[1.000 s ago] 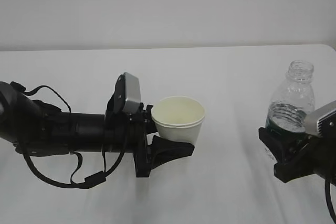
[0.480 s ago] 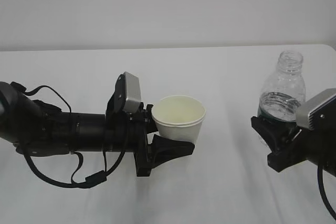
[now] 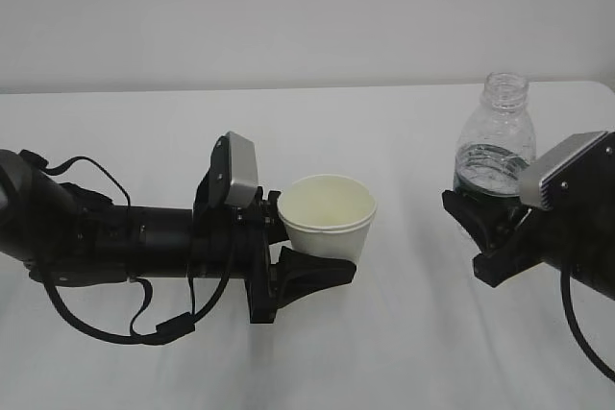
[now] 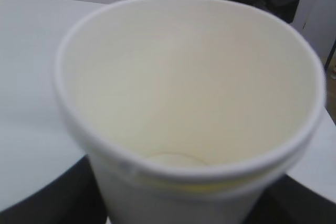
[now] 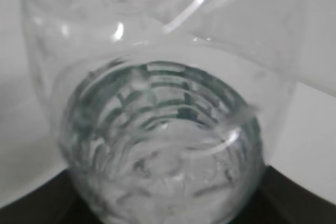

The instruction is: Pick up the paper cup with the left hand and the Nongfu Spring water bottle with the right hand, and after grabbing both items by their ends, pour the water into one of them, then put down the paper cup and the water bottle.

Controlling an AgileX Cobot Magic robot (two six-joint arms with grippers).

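Nearest, clamped in the left hand (image 3: 298,271) around the lower wall: paper cup (image 3: 327,215), upright, mouth up, dry inside, lifted clear of the table (image 3: 384,132). Well off to that gripper's inner side, gripped in the right hand (image 3: 490,232) around the lower body: bottle (image 3: 492,146), upright, capless, water (image 5: 163,166) low inside, also raised. Both sets of jaws partway open, each closed on its object.

Likely risks: missing the cup mouth if tipped while the two are apart; crushing the thin cup wall if squeezed harder; slipping of the ribbed plastic in the clamp once tilted; splashing over the rim from a quick tip.

Nothing between cup and bottle; only bare white table beneath and a plain wall (image 3: 307,16) beyond.
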